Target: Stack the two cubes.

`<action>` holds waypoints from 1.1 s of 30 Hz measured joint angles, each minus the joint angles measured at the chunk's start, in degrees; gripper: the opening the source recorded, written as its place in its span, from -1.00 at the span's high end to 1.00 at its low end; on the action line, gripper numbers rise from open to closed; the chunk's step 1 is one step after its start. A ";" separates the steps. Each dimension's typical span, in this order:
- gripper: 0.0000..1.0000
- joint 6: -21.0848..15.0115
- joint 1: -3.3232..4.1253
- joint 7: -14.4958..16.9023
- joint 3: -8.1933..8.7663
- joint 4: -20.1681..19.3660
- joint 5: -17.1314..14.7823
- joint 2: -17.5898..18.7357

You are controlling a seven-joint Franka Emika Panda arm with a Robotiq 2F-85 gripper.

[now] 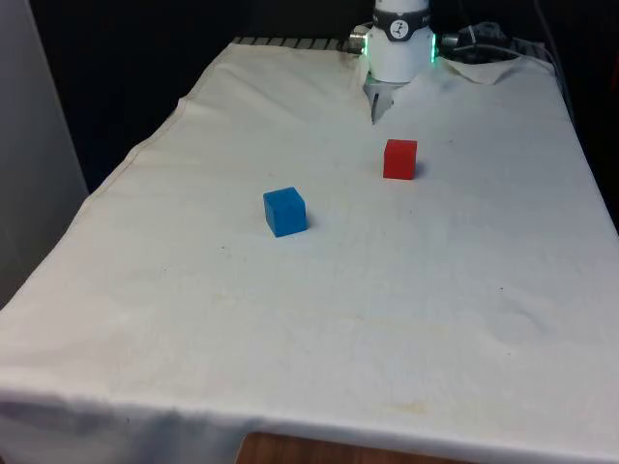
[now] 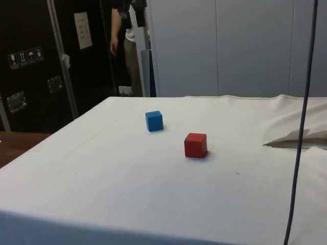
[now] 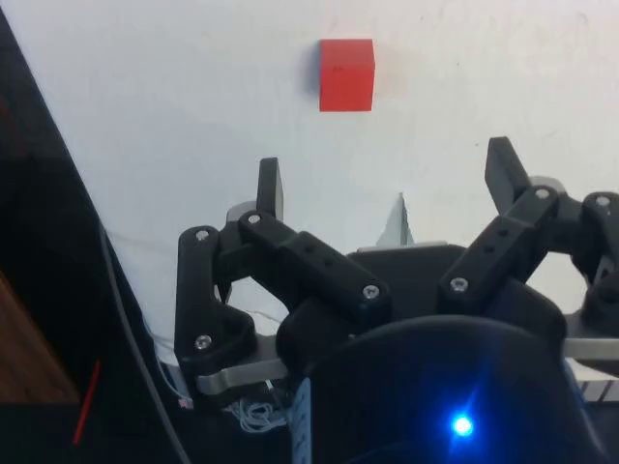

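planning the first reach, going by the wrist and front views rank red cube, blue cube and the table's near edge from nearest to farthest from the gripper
1. Red cube, just ahead of the open gripper.
2. Blue cube, farther down the table, toward the front view's left.
3. Table's near edge, opposite end from the robot.

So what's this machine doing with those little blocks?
Nothing is being handled yet. The gripper hangs open above the white cloth, holding nothing. A red cube and a blue cube sit apart on the cloth, unstacked; the red one lies nearer the robot. A person stands in the background, away from the table.
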State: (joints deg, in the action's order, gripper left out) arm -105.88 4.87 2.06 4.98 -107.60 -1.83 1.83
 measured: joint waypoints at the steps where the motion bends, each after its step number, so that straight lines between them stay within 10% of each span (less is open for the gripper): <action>1: -1.00 0.00 0.00 -0.06 -0.06 -0.29 0.00 -0.34; 33: -1.00 -5.90 0.57 -5.56 -5.39 -12.61 3.78 -10.14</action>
State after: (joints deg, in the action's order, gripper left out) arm -111.78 5.44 -3.50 -0.40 -120.21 1.95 -8.31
